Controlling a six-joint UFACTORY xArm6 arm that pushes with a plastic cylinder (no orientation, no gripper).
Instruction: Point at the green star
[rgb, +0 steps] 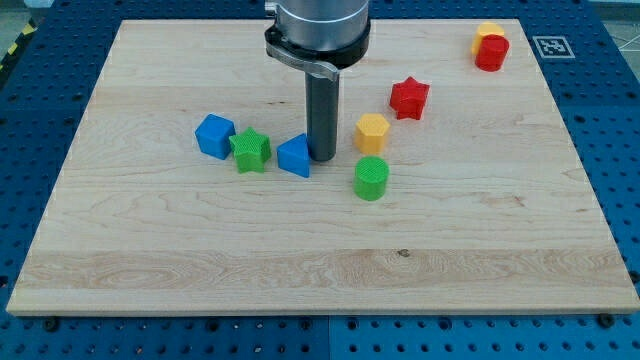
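Note:
The green star (250, 150) lies on the wooden board (320, 260), left of centre. A blue cube (214, 135) touches its left side. A blue triangular block (295, 156) sits just to its right. My tip (323, 157) stands right beside the blue triangular block, on that block's right edge, about a block's width to the right of the green star. The rod rises straight up to the arm at the view's top.
A yellow hexagonal block (371, 131) and a green cylinder (371, 178) lie right of my tip. A red star (409, 97) sits further up right. A red cylinder (491, 52) and a yellow block (488, 31) are at the top right corner.

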